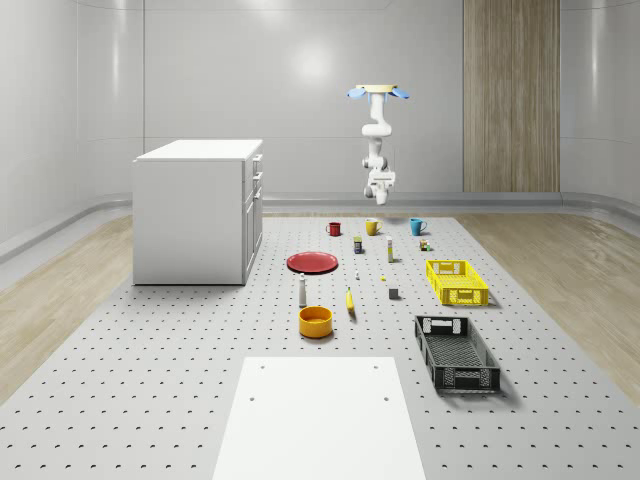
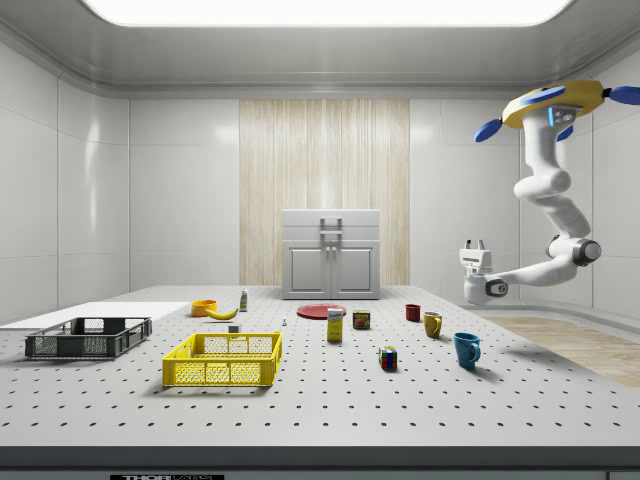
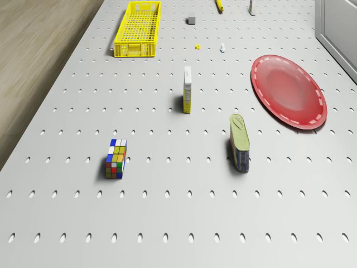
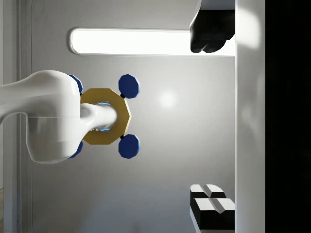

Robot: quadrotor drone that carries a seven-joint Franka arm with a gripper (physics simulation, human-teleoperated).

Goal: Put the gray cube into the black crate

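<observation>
high up, the drone (image 1: 378,92) hovers over the far end of the bench (image 1: 150,380), above the mugs. its arm hangs folded, and the fingers (image 2: 473,244) point upward, spread apart and empty. the gray cube (image 1: 394,293) sits on the bench between the banana (image 1: 350,300) and the yellow crate (image 1: 456,281). the black crate (image 1: 456,352) lies nearer, just beyond the yellow one, well apart from the drone.

A simulated test lab is shown: a bare room is enclosed by smooth grey wall panels (image 1: 300,90) and lit by a long ceiling light (image 2: 320,10). On the wooden floor stands a raised perforated grey platform (image 1: 150,380), on which a white cabinet (image 1: 195,210) and small test objects are spread.
</observation>
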